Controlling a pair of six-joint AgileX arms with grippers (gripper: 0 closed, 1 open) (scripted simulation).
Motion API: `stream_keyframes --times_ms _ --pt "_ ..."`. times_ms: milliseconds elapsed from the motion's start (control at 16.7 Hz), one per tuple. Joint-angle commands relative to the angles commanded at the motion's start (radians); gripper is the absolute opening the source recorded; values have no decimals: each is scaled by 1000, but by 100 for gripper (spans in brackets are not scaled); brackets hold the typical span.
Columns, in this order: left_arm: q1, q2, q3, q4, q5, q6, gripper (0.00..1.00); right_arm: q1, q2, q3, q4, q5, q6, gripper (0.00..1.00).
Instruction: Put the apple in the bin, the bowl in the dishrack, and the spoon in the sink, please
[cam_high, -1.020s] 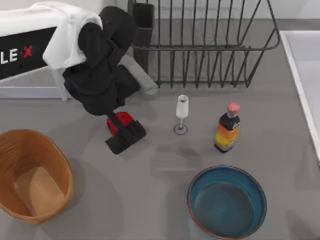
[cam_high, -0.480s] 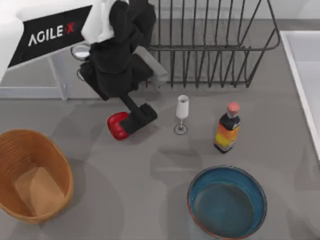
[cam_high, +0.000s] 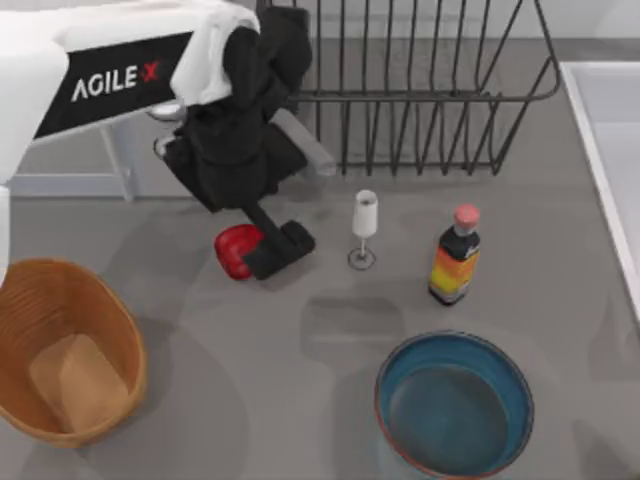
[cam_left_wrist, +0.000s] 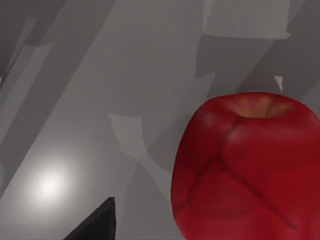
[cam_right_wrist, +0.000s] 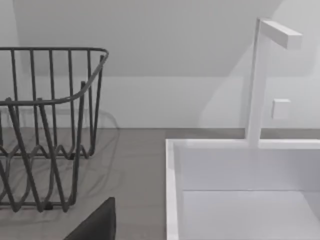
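The apple (cam_high: 236, 250) sits on the grey worktop (cam_high: 300, 400) at about ten o'clock from the middle, roundish with no clear long axis. In the left wrist view the apple (cam_left_wrist: 247, 167) shows its stem dimple tipped toward the far side rather than straight up. The left gripper (cam_high: 270, 250) hangs down just at the apple's three o'clock side, its dark fingers (cam_high: 285, 245) touching or nearly touching the red skin; I cannot tell whether they are spread or closed on it. The white arm above reads "AGILEX" in white letters with a red X.

The bin (cam_high: 70, 365) rests at eight o'clock, well apart from the apple. The bowl (cam_high: 455, 405) stands at five o'clock, upright. The dishrack (cam_high: 420, 90) fills twelve o'clock, and the sink (cam_high: 610, 140) lies along the three o'clock edge. Between apple and bowl stand a small white stemmed glass (cam_high: 365, 228) and a bottle (cam_high: 455, 255) with a pink cap and orange label, its print unreadable.
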Motion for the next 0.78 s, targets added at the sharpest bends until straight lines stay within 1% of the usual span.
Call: stream_keyframes --times_ms 240,540,780 --pt "8 57 -74 139 1 8 100 0 0 0 0 0 0 100" --pt "9 66 -84 154 1 10 100 0 0 0 0 0 0 100" --pt "9 66 -84 154 1 10 70 0 0 0 0 0 0 100"
